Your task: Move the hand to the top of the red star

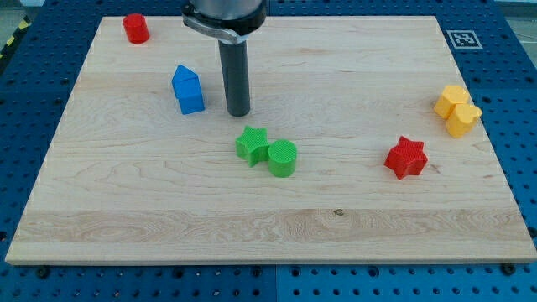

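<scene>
The red star (406, 157) lies on the wooden board (151, 210) at the view's right, a little below the middle. My tip (239, 112) rests on the board left of centre, far to the left of the red star and slightly above it. The tip stands just right of the blue house-shaped block (188, 89) and just above the green star (251, 144). It touches no block.
A green cylinder (283, 158) touches the green star's right side. A red cylinder (136, 28) sits at the top left corner. A yellow block (456, 110) sits at the right edge, above the red star. A black-and-white marker (462, 39) is at the top right.
</scene>
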Motion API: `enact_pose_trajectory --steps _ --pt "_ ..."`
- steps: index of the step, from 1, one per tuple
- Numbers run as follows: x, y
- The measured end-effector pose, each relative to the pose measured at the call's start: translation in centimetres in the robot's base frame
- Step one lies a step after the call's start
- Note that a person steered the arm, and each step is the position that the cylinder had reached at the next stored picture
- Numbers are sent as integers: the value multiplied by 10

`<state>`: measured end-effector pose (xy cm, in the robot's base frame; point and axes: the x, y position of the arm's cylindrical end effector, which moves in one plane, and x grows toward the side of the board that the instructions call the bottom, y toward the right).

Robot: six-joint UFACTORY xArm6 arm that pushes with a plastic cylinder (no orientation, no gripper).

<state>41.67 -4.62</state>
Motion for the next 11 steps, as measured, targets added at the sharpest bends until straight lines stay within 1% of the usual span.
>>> enact_pose_trajectory --steps 1,3,4,8,10,11 --pt "1 13" --pt "-1 69" --pt "-1 88" --pt "-1 136" --pt "17 168" --pt "17 184"
